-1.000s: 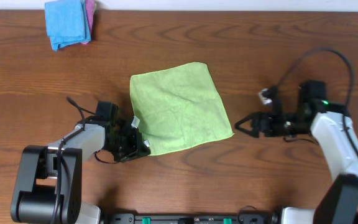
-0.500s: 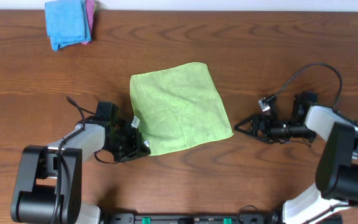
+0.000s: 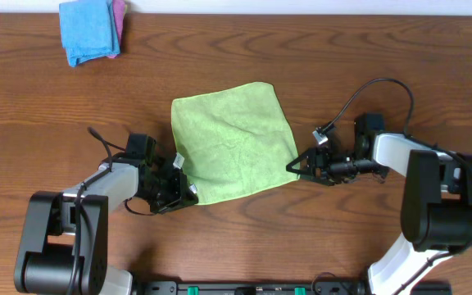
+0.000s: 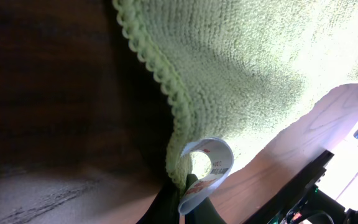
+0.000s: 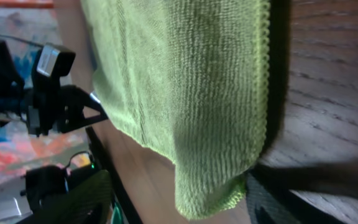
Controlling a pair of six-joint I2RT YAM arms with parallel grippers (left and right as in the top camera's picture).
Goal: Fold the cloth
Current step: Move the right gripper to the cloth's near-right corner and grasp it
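Cloth (image 3: pixel 232 139), lime-green: flat, mid-bench (image 3: pixel 301 49).
Left pincer (image 3: pixel 179 187): clenched on its front-left corner, beside the white tag (image 4: pixel 207 168).
Right pincer (image 3: pixel 295 166): jaws apart, straddling its front-right corner.

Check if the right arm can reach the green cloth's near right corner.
Likely yes: the right claw is at the cloth's right edge, that corner between its open jaws, nothing in the way.

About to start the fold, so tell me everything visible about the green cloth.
The cloth is lime-green, microfibre-looking fabric with a stitched edge, spread unfolded and skewed on the wooden table. Its white tag curls at the near-left corner, which is pinched in the left pincer. The open right pincer straddles the near-right corner.
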